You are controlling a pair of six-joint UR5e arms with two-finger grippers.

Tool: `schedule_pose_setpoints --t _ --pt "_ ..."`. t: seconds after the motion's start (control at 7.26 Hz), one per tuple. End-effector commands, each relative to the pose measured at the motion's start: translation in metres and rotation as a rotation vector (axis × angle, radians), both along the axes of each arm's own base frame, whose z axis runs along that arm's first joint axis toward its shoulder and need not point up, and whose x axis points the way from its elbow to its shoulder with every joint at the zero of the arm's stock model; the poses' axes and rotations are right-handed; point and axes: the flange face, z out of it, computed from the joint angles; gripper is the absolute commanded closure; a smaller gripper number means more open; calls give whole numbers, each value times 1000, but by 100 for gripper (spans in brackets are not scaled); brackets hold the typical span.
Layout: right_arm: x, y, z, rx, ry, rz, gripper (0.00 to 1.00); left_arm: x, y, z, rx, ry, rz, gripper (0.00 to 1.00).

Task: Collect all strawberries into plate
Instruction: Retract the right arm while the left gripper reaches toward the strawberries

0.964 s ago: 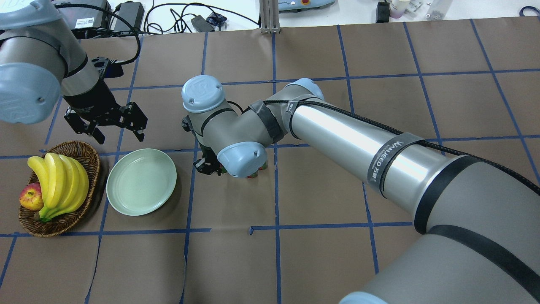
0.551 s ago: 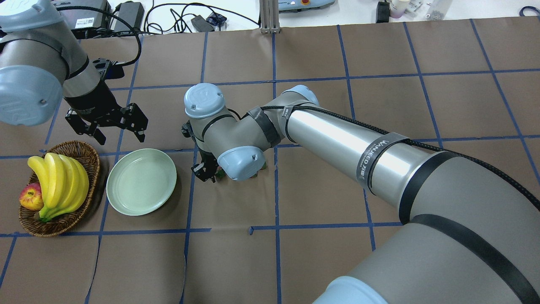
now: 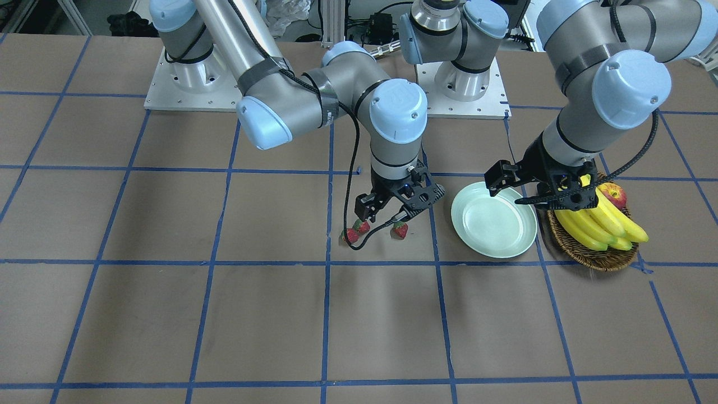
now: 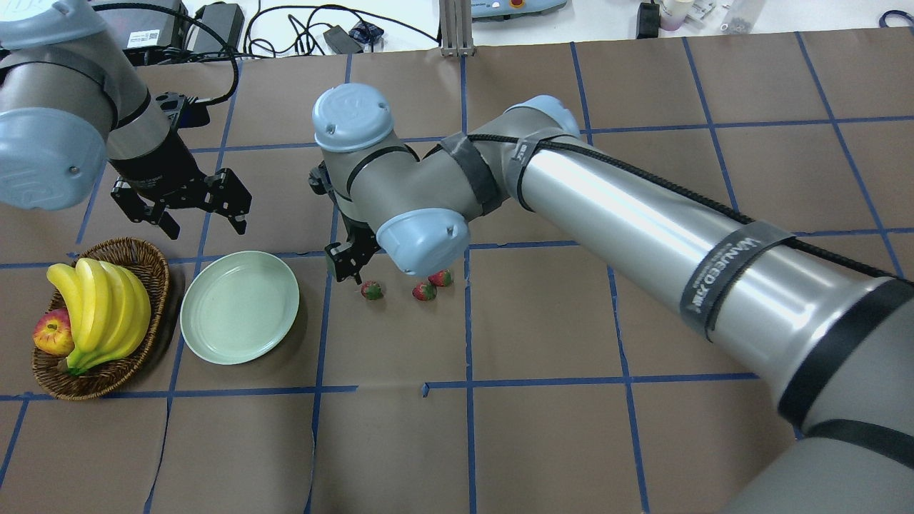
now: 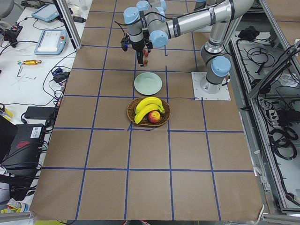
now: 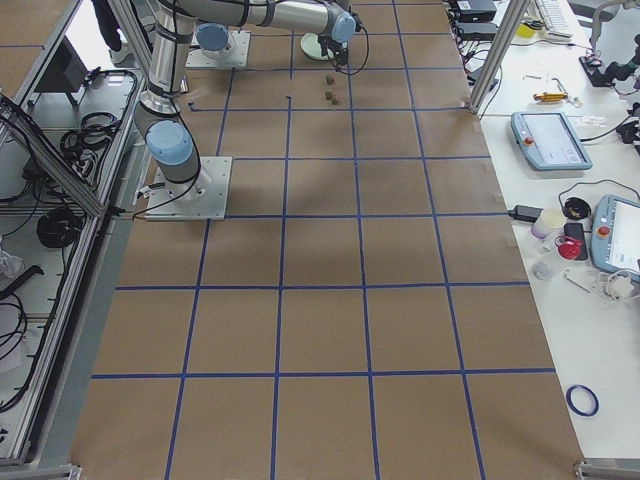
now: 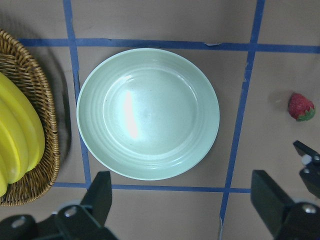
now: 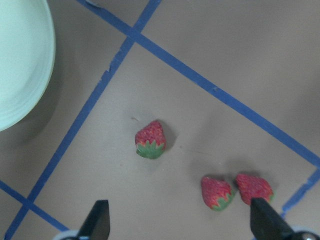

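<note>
- We judge this to be the very first pick. All three strawberries lie on the desk, and the mint-green plate is bare.
- In the overhead view the strawberries sit at 3 o'clock of the plate, near it but apart. The lone strawberry is closest to the plate. The other two lie close together further out, and we cannot tell whether they touch.
- The right claw hangs above them, jaws spread wide with nothing between. In its wrist view the lone strawberry sits near mid-frame, toward 11 o'clock of the gap between the fingers.
- The left claw is also spread and empty. In the overhead view it hovers off the plate's 11 o'clock edge.
- For the next move we would withdraw the right claw and move the left claw toward the lone strawberry. It can then drop straight down, close gently on the small fruit, lift, and carry it toward 9 o'clock to the plate.
- The wicker basket of bananas lies at the plate's 9 o'clock, so we should not overshoot.
</note>
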Motion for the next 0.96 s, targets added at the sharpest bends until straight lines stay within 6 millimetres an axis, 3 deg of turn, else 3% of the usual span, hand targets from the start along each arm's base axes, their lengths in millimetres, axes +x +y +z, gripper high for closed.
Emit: schedule_pose_setpoints --t 0.0,0.14,0.41,0.55,0.83 --pt "-89 -28 67 12 29 -134 0 -23 -4 -4 -24 -3 11 0" --pt "-140 -40 88 25 61 -206 0 -41 -5 -9 -33 -7 1 0" --pt "-210 -47 120 28 74 -320 0 -87 -12 -26 -65 26 21 0" --pt "-235 -48 127 39 101 -358 0 -103 -14 -40 -73 25 25 0" --pt "-265 -45 144 39 123 -408 0 -133 -12 -67 -83 23 19 0"
